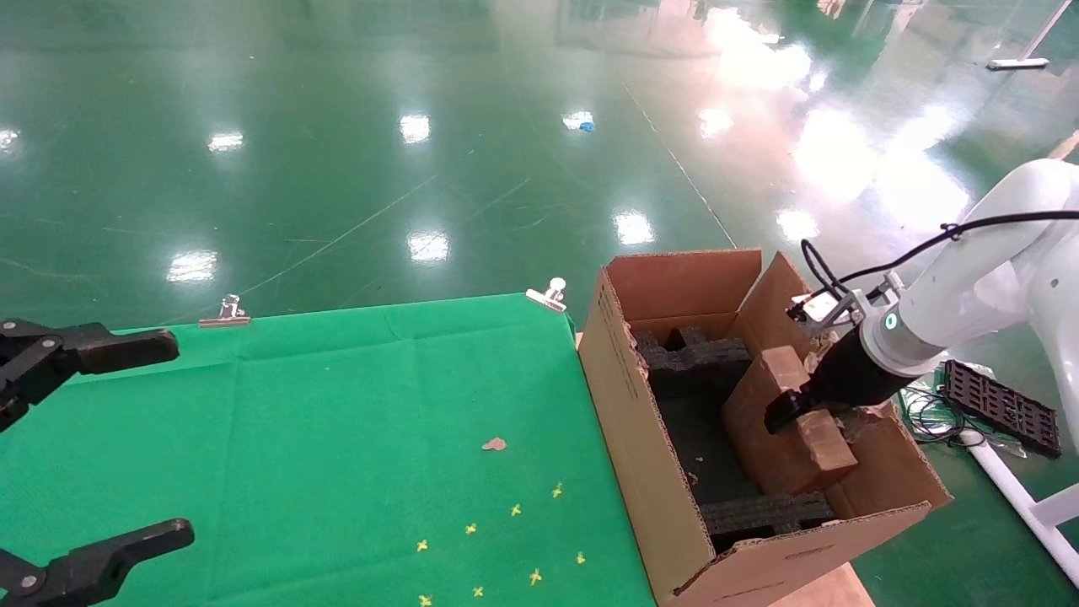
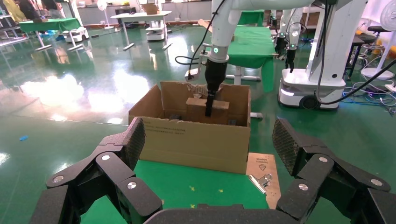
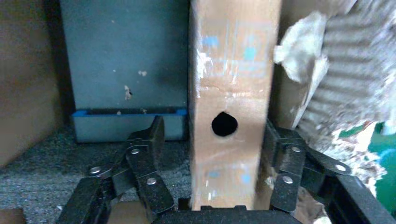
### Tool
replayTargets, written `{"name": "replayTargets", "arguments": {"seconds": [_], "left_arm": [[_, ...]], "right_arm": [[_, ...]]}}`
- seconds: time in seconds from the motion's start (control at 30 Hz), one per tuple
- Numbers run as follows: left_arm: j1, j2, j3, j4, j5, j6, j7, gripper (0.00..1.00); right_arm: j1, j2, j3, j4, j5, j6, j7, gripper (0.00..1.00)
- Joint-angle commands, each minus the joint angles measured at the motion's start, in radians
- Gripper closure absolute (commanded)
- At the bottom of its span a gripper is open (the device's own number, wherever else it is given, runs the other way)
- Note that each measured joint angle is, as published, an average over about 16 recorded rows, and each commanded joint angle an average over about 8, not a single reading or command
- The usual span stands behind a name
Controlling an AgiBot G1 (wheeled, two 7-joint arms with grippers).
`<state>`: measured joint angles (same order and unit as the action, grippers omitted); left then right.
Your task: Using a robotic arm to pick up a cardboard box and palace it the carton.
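The carton (image 1: pixel 624 421) stands open at the right end of the table, with black foam inserts (image 1: pixel 691 354) inside. The cardboard box (image 1: pixel 775 455) leans tilted inside it, between the inserts. The white right arm (image 1: pixel 952 303) reaches into the carton. Its gripper (image 1: pixel 805 413) straddles the top of the box. In the right wrist view the box (image 3: pixel 233 70) shows its round hole between the open fingers of the gripper (image 3: pixel 215 128). One finger (image 3: pixel 156 135) stands apart from the box and the other lies close against it. The left gripper (image 1: pixel 167 438) hangs open and empty over the table's left side.
A green cloth (image 1: pixel 295 421) covers the table, held by metal clips (image 1: pixel 548 295). A small brown scrap (image 1: pixel 494 443) and yellow cross marks (image 1: pixel 514 510) lie on it. A black tray (image 1: pixel 999 405) and cables lie on the floor at right. The left wrist view shows the carton (image 2: pixel 196 140) ahead.
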<state>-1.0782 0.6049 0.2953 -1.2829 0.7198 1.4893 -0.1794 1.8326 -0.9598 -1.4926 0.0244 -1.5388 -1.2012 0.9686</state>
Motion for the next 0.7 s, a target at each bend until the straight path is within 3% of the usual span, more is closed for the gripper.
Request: {"name": "replayTargets", "arguments": {"seconds": [0.03, 0.2, 0.5, 0.7], "left_arm": [[0.000, 0.000, 0.000, 0.000, 0.000, 0.000, 0.000, 0.00], [0.000, 0.000, 0.000, 0.000, 0.000, 0.000, 0.000, 0.00], [0.000, 0.000, 0.001, 0.000, -0.001, 0.000, 0.000, 0.00], [0.000, 0.000, 0.001, 0.000, -0.001, -0.001, 0.001, 0.00]], "right_arm": [[0.008, 0.000, 0.001, 0.000, 0.001, -0.002, -0.005, 0.00], [0.088, 0.012, 0.007, 0.009, 0.008, -0.026, -0.030, 0.00], [0.325, 0.069, 0.037, 0.065, 0.043, -0.057, -0.142, 0.00], [0.399, 0.096, 0.056, 0.099, 0.063, -0.039, -0.181, 0.00]]}}
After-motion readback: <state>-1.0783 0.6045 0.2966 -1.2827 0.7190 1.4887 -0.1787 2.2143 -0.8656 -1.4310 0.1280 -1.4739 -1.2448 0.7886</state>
